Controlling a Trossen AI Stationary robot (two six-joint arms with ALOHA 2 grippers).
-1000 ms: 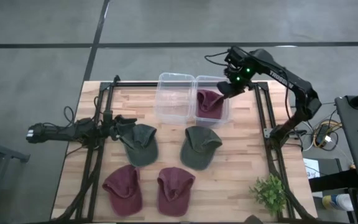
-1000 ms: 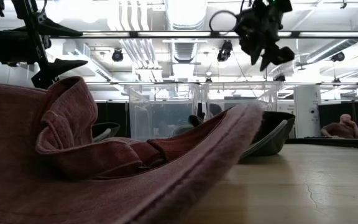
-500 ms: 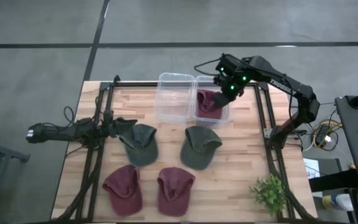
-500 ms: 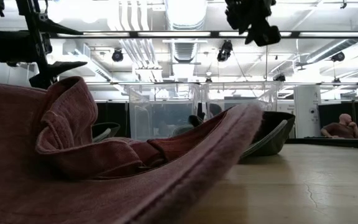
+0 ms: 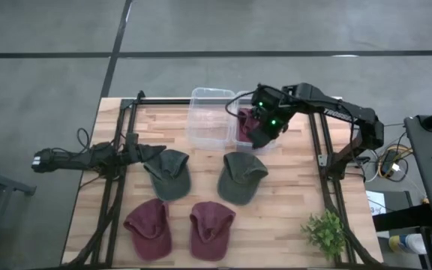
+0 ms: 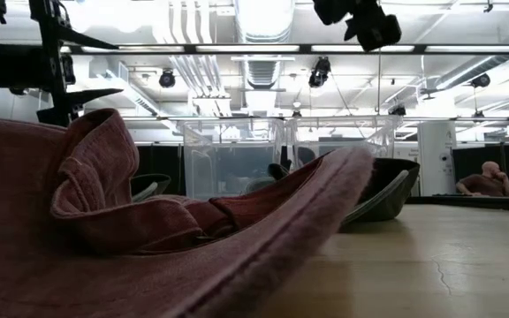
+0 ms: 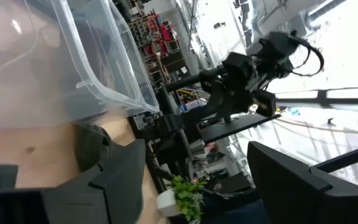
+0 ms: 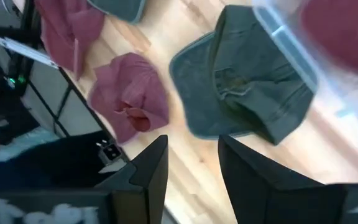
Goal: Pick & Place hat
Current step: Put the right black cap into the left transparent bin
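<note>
Five caps show in the high view. One maroon cap (image 5: 249, 124) lies in the right clear bin (image 5: 270, 141). Two green caps (image 5: 171, 172) (image 5: 241, 177) and two maroon caps (image 5: 148, 227) (image 5: 211, 229) lie flat on the table. My right gripper (image 5: 264, 127) hovers open above the right bin; its wrist view looks down on a green cap (image 8: 247, 93) and a maroon cap (image 8: 129, 96). My left gripper (image 5: 147, 150) is open, raised at the table's left, just beside the left green cap. The low view shows it up high (image 6: 78, 64).
An empty clear bin (image 5: 211, 116) stands left of the filled one, at the table's far edge. A small potted plant (image 5: 325, 231) sits at the near right corner. Black frame rails (image 5: 118, 180) run along both table sides. A person (image 6: 489, 181) sits in the room beyond.
My right gripper has swung from beyond the right bin's far right corner toward the table's left and near side, ending over the bin and the maroon cap. In the low view it has also risen. The caps have not moved.
</note>
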